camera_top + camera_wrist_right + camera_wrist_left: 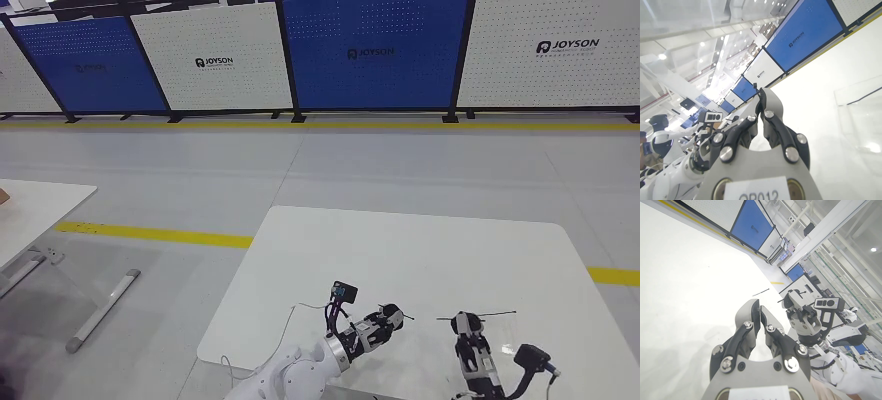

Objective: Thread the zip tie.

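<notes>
Zip tie [754, 85] sits clamped in your right gripper [761, 94], whose fingers are pressed together on the strap just below its small square head, so the head pokes out past the fingertips. From above, you can see the strap as a thin black line running out to either side of that gripper, held near the front edge of the white table [420, 250]. Your left gripper [760, 308] is close beside the right one, the two apart and not touching. Its pads are drawn together with only a sliver of gap between them. A tiny dark stub shows at the tips, the end of a zip tie held there. In the left wrist view, a loose zip tie [761, 292] lies flat on the table beyond the left gripper's tips, apart from both grippers. On the right gripper's far side stands a clear container [855, 85] on the table, and inside it that same loose zip tie [857, 100] lies at a slant.
</notes>
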Controlling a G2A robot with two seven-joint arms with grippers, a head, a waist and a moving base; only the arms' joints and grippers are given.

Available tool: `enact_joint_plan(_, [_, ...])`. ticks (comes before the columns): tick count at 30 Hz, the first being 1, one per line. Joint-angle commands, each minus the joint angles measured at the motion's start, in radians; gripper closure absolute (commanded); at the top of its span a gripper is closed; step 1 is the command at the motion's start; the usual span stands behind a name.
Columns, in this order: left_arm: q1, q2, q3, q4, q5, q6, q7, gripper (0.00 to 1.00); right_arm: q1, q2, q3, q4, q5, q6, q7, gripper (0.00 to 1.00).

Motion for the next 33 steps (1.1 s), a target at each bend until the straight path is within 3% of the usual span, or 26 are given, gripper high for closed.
enact_joint_plan(1, [0.0,0.0,0.0,0.0,0.0,0.0,0.0,1.0,-0.009,-0.001,0.004,-0.007,-0.001,-0.022,-0.01,1.0])
enact_joint_plan(16, [0.0,0.0,0.0,0.0,0.0,0.0,0.0,1.0,-0.005,-0.01,-0.013,-0.018,-0.027,-0.011,-0.013,1.0])
enact_joint_plan(23, [0.0,0.0,0.0,0.0,0.0,0.0,0.0,1.0,-0.014,-0.035,-0.043,0.017,-0.085,0.091,-0.167,1.0])
enact_joint_plan(28, [0.0,0.0,0.0,0.0,0.0,0.0,0.0,1.0,0.014,-0.049,-0.061,0.055,-0.046,0.102,-0.127,1.0])
enact_joint_plan(33, [0.0,0.0,0.0,0.0,0.0,0.0,0.0,1.0,0.034,-0.06,-0.084,0.082,-0.021,0.072,-0.058,1.0])
